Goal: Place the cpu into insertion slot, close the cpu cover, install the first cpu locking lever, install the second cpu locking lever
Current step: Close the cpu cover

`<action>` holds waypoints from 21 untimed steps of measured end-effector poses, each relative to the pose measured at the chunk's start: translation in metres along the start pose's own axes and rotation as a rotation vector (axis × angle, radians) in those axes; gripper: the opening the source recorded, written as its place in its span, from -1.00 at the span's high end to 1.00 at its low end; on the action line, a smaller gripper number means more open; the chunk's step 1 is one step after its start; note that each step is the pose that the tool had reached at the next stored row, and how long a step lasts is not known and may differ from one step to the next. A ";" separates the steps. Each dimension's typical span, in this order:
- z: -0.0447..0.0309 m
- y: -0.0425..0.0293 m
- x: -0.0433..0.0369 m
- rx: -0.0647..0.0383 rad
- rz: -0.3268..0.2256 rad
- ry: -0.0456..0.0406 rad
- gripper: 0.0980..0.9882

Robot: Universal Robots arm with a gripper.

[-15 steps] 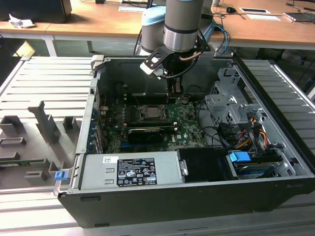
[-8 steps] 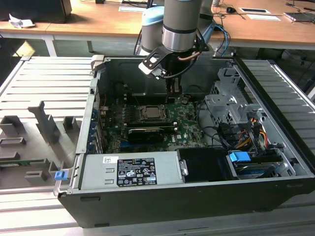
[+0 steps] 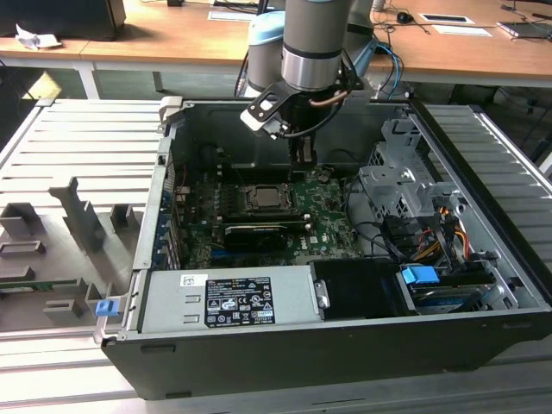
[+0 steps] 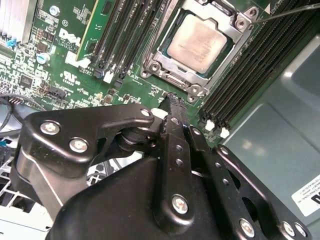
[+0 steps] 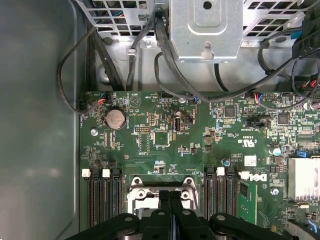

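Your black metal claw [image 4: 172, 99] hangs with its two fingers pressed together, gripping nothing. Just beyond its tips, the flat square silver-grey cpu [image 4: 200, 42] lies framed by the thin silver cpu cover [image 4: 222, 67]. Long black ribbed memory slots [image 4: 125, 35] flank it on the green circuit board [image 4: 60, 60].

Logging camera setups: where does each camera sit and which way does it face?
Exterior view: off the arm, above the open case, looking down into it; arm and pincer show.
Second wrist view: on the wrist, facing the cpu past the pincer.
First wrist view: on the wrist, facing the motherboard past the pincer.
Both wrist views share the pincer and cpu cover.
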State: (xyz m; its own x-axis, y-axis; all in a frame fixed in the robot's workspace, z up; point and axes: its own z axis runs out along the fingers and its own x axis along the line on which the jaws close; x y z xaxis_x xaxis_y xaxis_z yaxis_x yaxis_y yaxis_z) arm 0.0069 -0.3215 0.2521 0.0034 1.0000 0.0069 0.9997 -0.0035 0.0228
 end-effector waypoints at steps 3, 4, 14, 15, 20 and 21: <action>0.0004 -0.0049 0.0000 0.000 0.000 0.0000 0.98; 0.0005 -0.0067 0.0000 0.000 0.000 0.0001 0.98; 0.0107 -0.0359 -0.0002 0.000 -0.024 0.0005 0.98; 0.0108 -0.0384 -0.0002 0.000 -0.025 0.0006 0.98; 0.0108 -0.0435 -0.0002 0.000 -0.025 0.0006 0.98; 0.0107 -0.0444 -0.0003 0.000 -0.025 0.0005 0.98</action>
State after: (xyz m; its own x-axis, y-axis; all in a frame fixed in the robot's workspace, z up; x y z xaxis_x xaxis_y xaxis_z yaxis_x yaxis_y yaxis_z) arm -0.0373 -0.3215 0.2404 -0.0215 0.9997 0.0069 0.9995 0.0213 0.0228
